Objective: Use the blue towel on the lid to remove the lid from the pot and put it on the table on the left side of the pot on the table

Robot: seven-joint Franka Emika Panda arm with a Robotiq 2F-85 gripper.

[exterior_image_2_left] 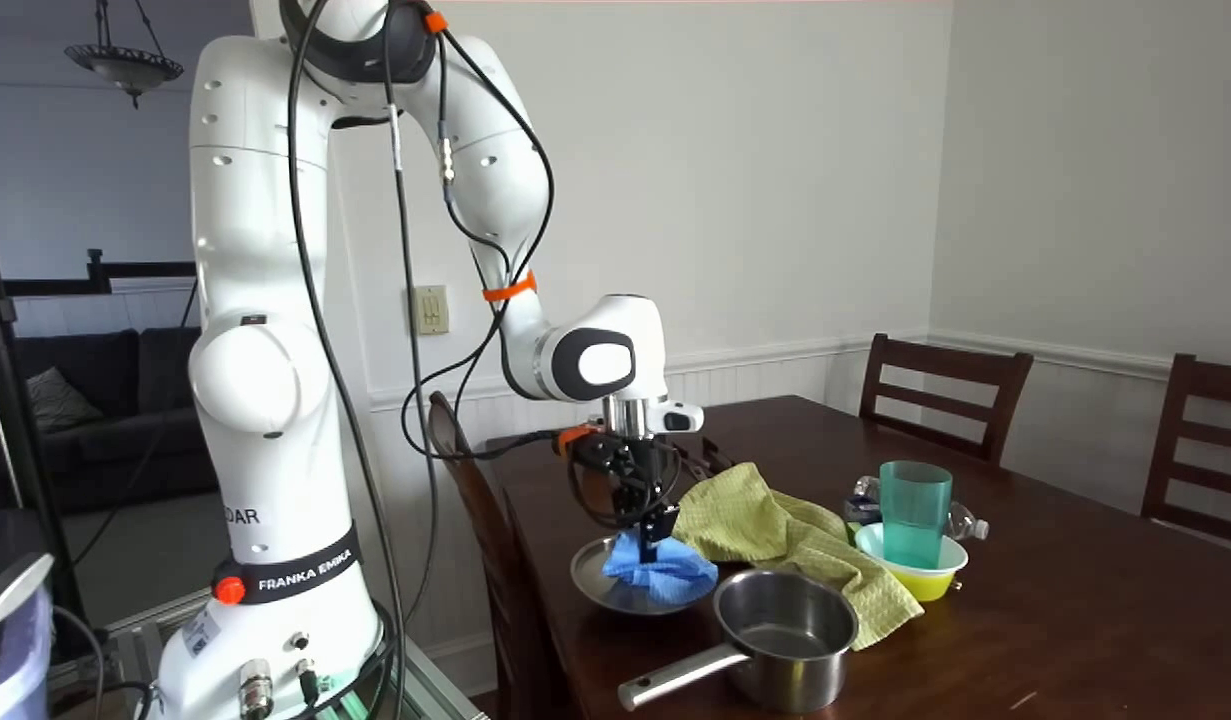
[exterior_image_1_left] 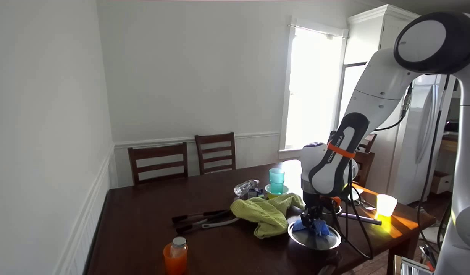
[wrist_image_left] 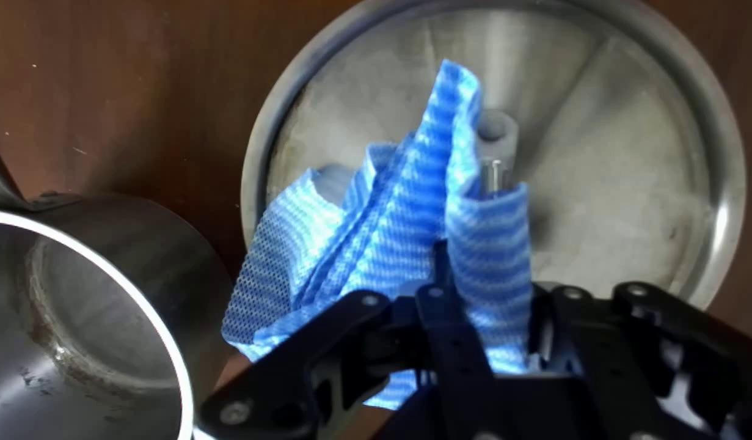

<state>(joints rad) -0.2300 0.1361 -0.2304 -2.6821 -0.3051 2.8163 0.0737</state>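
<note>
The silver lid (exterior_image_2_left: 607, 590) sits right side up beside the uncovered pot (exterior_image_2_left: 790, 650), at the table's edge nearest the robot base; whether it touches the table I cannot tell. It also shows in the other views (exterior_image_1_left: 313, 241) (wrist_image_left: 620, 177). The blue towel (wrist_image_left: 400, 244) is draped over the lid's handle (wrist_image_left: 498, 140) and hangs past the rim toward the pot. My gripper (wrist_image_left: 489, 275) points down over the lid, its fingers closed on both sides of the towel-covered handle. The fingertips are partly hidden by the towel. The pot shows at left in the wrist view (wrist_image_left: 88, 330).
A green towel (exterior_image_2_left: 765, 520) lies bunched behind the lid and pot. A teal cup (exterior_image_2_left: 915, 510) stands in a bowl (exterior_image_2_left: 925, 583), near a plastic bottle (exterior_image_1_left: 246, 187). Utensils (exterior_image_1_left: 204, 220), an orange cup (exterior_image_1_left: 175, 261) and a white cup (exterior_image_1_left: 386, 205) are also on the table.
</note>
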